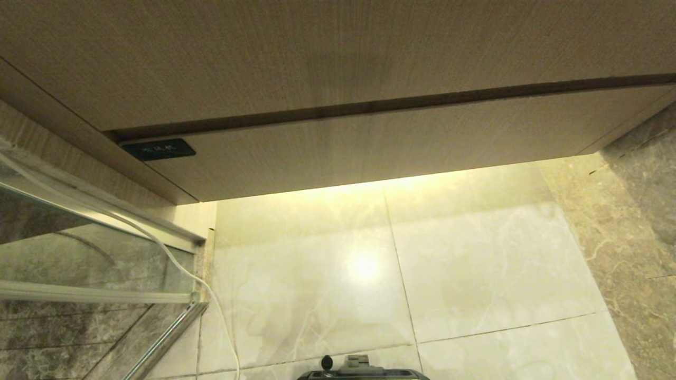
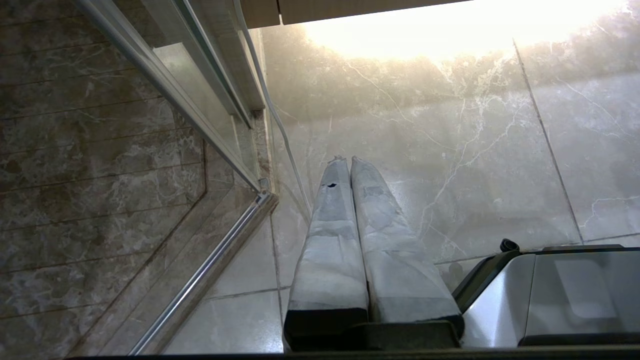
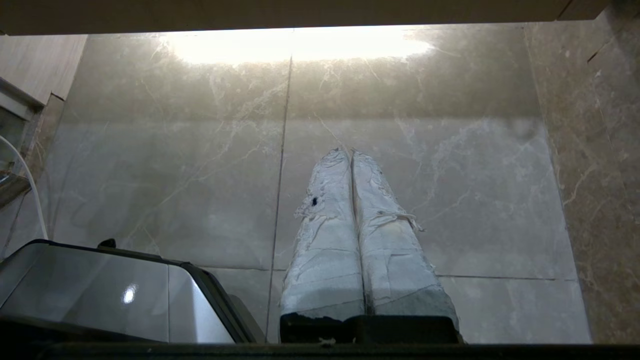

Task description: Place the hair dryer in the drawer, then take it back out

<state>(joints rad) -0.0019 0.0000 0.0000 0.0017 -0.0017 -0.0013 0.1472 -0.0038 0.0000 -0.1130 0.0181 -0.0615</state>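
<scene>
**Closed drawer front, both grippers idle over floor tiles**

Item 1. The drawer (image 1: pixel 369 153): pale beige wood-grain front, handleless, seen from above in the head view. It sits flush under a wider panel of the same finish (image 1: pixel 317 58), with only a dark seam between the two. A small dark label plate (image 1: pixel 158 150) is fixed at its left end. The front appears pushed fully in; its interior is not visible.

Item 2. The hair dryer: body not visible in any view; its location cannot be told. A pale cord (image 1: pixel 174 264) runs down along the left side of the scene, beside the glass partition, and may belong to it.

Item 3. Left gripper (image 2: pixel 347 161): wrapped fingers (image 2: pixel 330 235) pressed together along their length, nothing between them. It points down at the floor, close to the metal rail of the glass partition (image 2: pixel 200 280).

Item 4. Right gripper (image 3: pixel 349 151): wrapped fingers (image 3: pixel 390 250) likewise closed tip to tip, empty, hanging over the open tiles.

Item 5. Floor (image 1: pixel 475 264): glossy pale marble tiles with a bright strip of light beneath the cabinet edge.

Item 6. Wall (image 1: pixel 644 221): brown veined stone on the right.

Item 7. Robot base (image 1: pixel 364 372): dark-edged silver top, at the near edge of the head view and beside each gripper in the wrist views.
</scene>
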